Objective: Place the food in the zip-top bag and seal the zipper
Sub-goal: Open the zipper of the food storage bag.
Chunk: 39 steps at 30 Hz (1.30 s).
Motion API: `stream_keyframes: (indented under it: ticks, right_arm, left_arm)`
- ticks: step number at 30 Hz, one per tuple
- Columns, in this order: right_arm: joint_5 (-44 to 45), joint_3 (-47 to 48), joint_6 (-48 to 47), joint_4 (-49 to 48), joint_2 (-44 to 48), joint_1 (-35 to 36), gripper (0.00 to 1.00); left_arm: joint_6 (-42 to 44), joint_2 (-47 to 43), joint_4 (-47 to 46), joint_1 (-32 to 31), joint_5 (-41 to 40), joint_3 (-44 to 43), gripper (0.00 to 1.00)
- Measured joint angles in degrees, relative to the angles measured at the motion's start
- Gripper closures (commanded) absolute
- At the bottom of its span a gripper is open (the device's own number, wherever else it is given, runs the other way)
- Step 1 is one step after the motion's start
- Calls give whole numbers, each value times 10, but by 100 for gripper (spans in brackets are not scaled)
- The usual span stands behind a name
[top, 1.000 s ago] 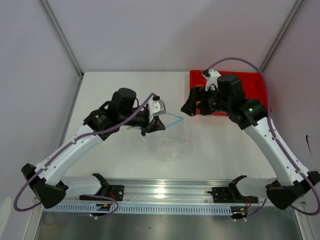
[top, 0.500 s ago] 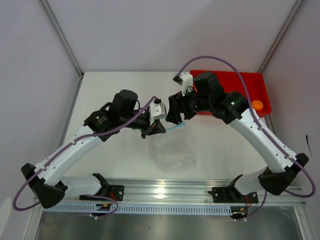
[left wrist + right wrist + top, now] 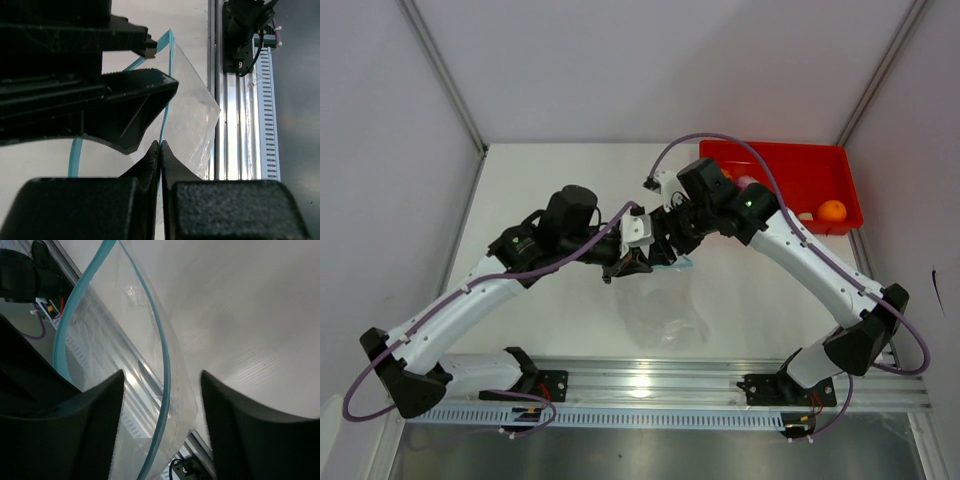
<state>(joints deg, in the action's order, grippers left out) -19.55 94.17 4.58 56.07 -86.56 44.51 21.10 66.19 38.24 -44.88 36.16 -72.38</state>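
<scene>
The clear zip-top bag (image 3: 662,312) hangs over the table below both grippers. My left gripper (image 3: 638,263) is shut on its teal zipper strip (image 3: 168,95), seen pinched between the jaws in the left wrist view (image 3: 160,146). My right gripper (image 3: 667,250) is open and empty, its jaws standing either side of the bag's far rim (image 3: 161,374). The zipper (image 3: 159,330) curves wide, so the mouth is open. The bag (image 3: 112,335) looks empty. An orange ball (image 3: 832,211) and a small whitish piece (image 3: 805,215) lie in the red tray (image 3: 785,152). Other food is partly hidden by the right arm.
The red tray stands at the back right corner. An aluminium rail (image 3: 650,385) runs along the near edge, also visible in the left wrist view (image 3: 240,125). White walls close off the sides and back.
My right arm has swung left from the red tray to the bag's mouth, uncovering the orange ball. My left gripper has shifted slightly toward the near edge with the bag.
</scene>
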Motion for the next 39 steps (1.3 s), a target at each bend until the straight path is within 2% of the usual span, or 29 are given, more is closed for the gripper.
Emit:
stream_keyframes:
  ticks: [3, 4, 5, 7, 8, 9, 11, 12, 14, 15, 16, 22, 27, 34, 39]
  right_arm:
    - [-5, 0, -8, 0, -16, 1, 72]
    - [-4, 0, -9, 0, -21, 1, 91]
    - [-3, 0, -7, -1, -26, 2, 99]
    - [2, 0, -3, -2, -33, 2, 100]
    - [9, -3, 0, -7, -34, 2, 100]
    - [14, -7, 3, -10, -33, 3, 100]
    - [37, -27, 11, -30, -22, 4, 100]
    - [49, -43, 17, -42, -14, 6, 100]
    - [74, -77, 30, -66, 8, 10, 100]
    - [88, -94, 36, -76, 21, 13, 100]
    - [98, -107, 40, -86, 34, 16, 100]
    - [184, -172, 65, -153, 129, 32, 100]
    - [264, -211, 81, -196, 175, 40, 100]
    - [395, -277, 106, -250, 206, 76, 100]
    - [462, -300, 113, -294, 220, 109, 100]
  left_arm:
    - [0, 0, 0, -2, 0, 2, 99]
    - [0, 0, 0, -3, 0, 3, 99]
    - [0, 0, 0, -3, 0, 5, 100]
    - [-1, -1, -3, -4, -1, 11, 95]
    - [-2, -3, -8, -4, -2, 15, 88]
    - [-5, -4, -12, -4, -3, 19, 75]
    - [-17, -7, -25, -4, -14, 27, 67]
    - [-23, -8, -33, -4, -18, 30, 55]
    - [-42, -11, -49, -5, -27, 35, 47]
    - [-50, -14, -60, -5, -32, 38, 11]
    - [-59, -19, -74, -5, -37, 43, 1]
    - [-158, -88, -172, -5, -87, 88, 0]
    - [-264, -117, -210, -6, -184, 85, 0]
    - [-420, -81, -140, -3, -297, 18, 0]
    - [-523, -77, -87, 0, -330, 11, 0]
